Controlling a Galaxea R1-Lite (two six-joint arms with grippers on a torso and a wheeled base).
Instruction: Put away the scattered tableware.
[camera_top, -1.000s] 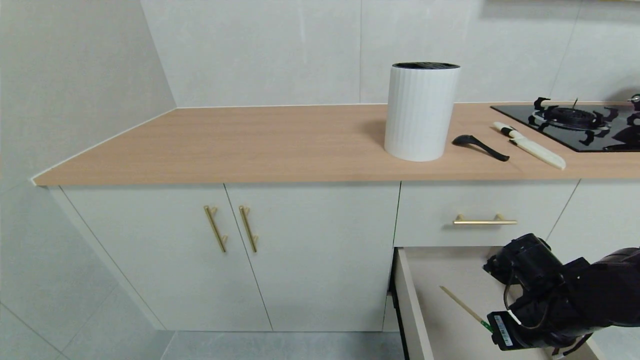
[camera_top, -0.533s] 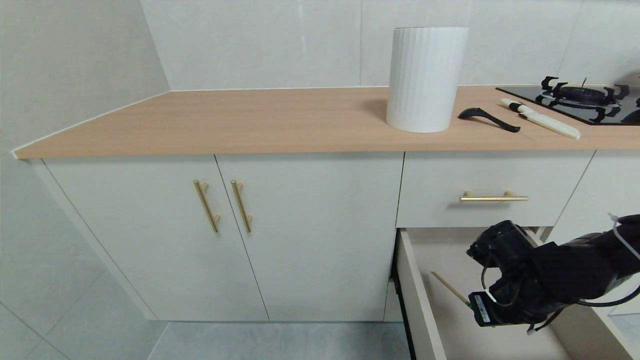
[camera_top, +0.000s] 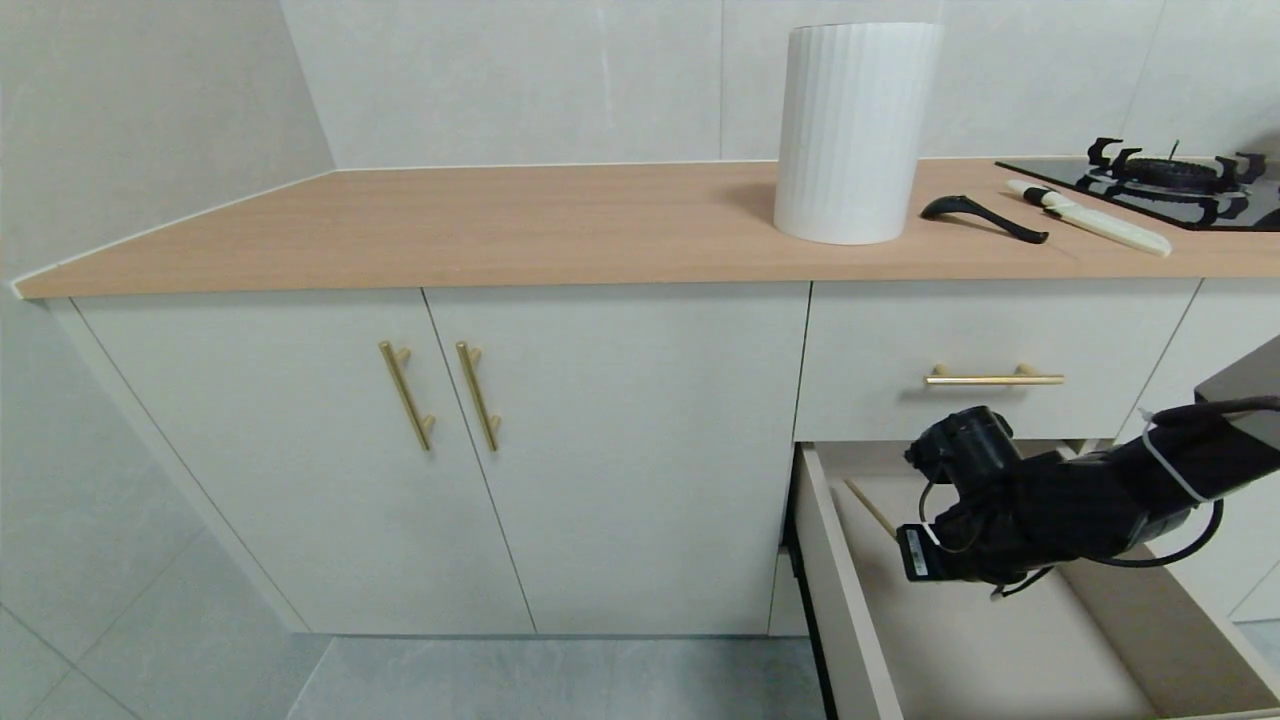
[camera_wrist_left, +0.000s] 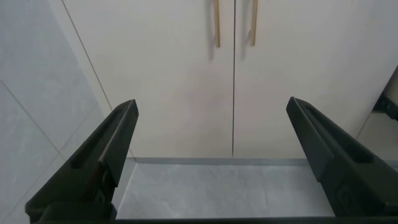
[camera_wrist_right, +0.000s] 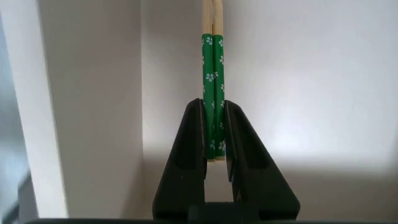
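Placing seems the step in hand: the pale wooden chopsticks with green flowered ends (camera_wrist_right: 212, 56) are pinched in the right claw (camera_wrist_right: 214, 109), above the open beige drawer (camera_top: 835, 590) at lower right of the head view. The left claw (camera_wrist_left: 211, 104) is spread, holding nothing. Next move, I think, needs lowering and releasing. A black spoon (camera_top: 982, 215) and a white knife (camera_top: 1090, 217) lie on the wooden bench (camera_top: 500, 220).
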